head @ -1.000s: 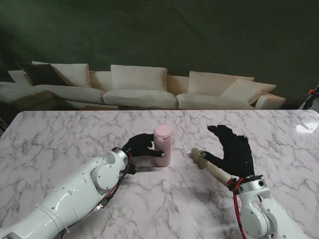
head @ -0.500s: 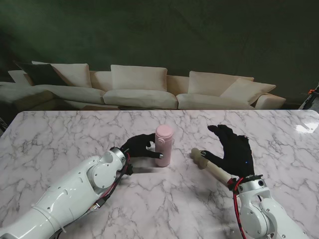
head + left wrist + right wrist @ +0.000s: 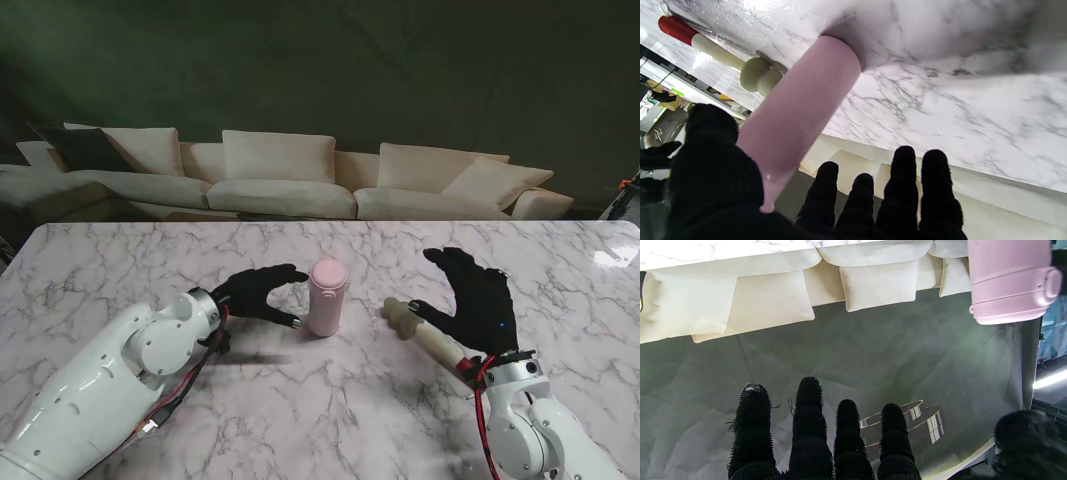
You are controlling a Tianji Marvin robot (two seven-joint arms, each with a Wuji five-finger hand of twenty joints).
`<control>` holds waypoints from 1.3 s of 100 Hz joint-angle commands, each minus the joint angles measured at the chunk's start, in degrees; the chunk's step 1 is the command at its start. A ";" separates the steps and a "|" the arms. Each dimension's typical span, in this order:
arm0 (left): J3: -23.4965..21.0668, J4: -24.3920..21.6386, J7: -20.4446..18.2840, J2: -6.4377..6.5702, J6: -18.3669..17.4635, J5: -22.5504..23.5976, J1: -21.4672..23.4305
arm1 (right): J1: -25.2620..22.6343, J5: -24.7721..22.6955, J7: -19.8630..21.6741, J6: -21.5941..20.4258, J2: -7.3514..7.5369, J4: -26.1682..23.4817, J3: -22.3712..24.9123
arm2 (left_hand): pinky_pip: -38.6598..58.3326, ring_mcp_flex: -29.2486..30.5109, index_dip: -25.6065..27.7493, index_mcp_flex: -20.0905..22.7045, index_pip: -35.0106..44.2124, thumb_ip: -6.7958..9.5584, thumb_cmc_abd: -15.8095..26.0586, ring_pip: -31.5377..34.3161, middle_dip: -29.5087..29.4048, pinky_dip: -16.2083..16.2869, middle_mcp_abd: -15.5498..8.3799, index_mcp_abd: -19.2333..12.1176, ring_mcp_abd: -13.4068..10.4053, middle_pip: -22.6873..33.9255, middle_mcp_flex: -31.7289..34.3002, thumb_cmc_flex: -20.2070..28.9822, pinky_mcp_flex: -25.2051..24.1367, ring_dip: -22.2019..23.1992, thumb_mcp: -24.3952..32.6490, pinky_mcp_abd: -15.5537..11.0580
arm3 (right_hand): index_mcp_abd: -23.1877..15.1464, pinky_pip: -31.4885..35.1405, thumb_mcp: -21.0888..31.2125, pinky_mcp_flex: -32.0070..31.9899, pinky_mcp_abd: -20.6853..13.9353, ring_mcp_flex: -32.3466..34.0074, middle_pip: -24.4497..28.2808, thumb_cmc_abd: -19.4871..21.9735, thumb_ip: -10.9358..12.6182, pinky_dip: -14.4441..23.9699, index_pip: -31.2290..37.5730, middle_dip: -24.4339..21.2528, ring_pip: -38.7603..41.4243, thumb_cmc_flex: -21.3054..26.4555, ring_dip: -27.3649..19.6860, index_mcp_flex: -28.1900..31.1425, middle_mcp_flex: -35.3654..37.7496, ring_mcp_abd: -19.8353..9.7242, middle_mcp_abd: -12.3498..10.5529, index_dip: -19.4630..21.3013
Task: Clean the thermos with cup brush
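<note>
Here the marble table carries everything, with a cream sofa beyond its far edge. The left hand hovers with its fingers spread and holds nothing; the stand view shows a gap between its fingertips and the thermos, which stands upright just to the right of that hand, its lid on. In the left wrist view the pink body runs close along the thumb, but I cannot tell any contact there. The right hand is also splayed, palm lifted and fingers apart, gripping nothing. The brush lies flat on the table under and just nearer to me than that palm, its pale handle running toward the wrist and its rounded foam head pointing at the thermos, near it but apart. The left wrist view shows the two foam lobes just beside the thermos base and a red end on the handle. The right wrist view shows only the thermos lid end and the sofa, not the brush. I judge the task to be at its release stage: neither thing is held. The next move likely calls for both hands to draw back, open and empty, leaving the thermos and brush on the table.
</note>
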 commanded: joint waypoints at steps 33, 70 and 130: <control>-19.42 -14.63 7.33 1.64 -9.88 11.13 13.39 | -2.30 4.07 5.92 0.60 -0.55 -9.38 3.30 | -0.48 4.09 7.60 12.40 6.90 0.25 16.44 0.88 2.24 1.70 1.83 0.41 1.79 3.05 13.63 8.98 1.09 -0.49 -0.14 3.08 | 0.38 -1.89 -1.41 -1.10 -0.66 0.64 2.82 1.12 1.98 0.11 2.93 1.31 -4.04 4.90 -2.03 1.64 -0.73 0.11 1.20 -0.28; -18.15 -16.03 19.93 -1.78 -15.94 0.54 13.31 | 1.37 6.68 7.62 -7.10 -0.53 -10.25 1.35 | -0.65 1.97 7.16 5.84 3.61 0.15 19.92 -1.10 -0.10 -3.79 0.62 0.29 -1.38 0.78 9.05 10.49 1.61 -4.36 -0.45 -4.22 | -2.79 -2.20 -2.82 1.38 -2.36 2.07 -2.09 2.00 2.15 -0.47 3.45 -0.48 -6.97 4.76 -3.79 5.86 4.94 -2.26 -3.55 -3.35; -9.37 -3.35 21.68 -4.21 -7.54 -14.22 10.69 | 10.67 17.54 4.47 -8.88 -2.52 4.57 -8.89 | -2.07 -2.60 10.49 4.32 6.64 0.16 22.13 -1.22 4.17 -5.02 0.63 2.31 -1.77 4.56 8.73 10.23 -1.54 -5.05 -0.58 -4.42 | -3.19 -0.88 -2.04 3.08 -3.13 5.05 -1.15 1.54 2.15 -0.81 7.64 0.58 -4.90 2.75 -2.85 5.78 7.60 -3.90 -4.53 -4.30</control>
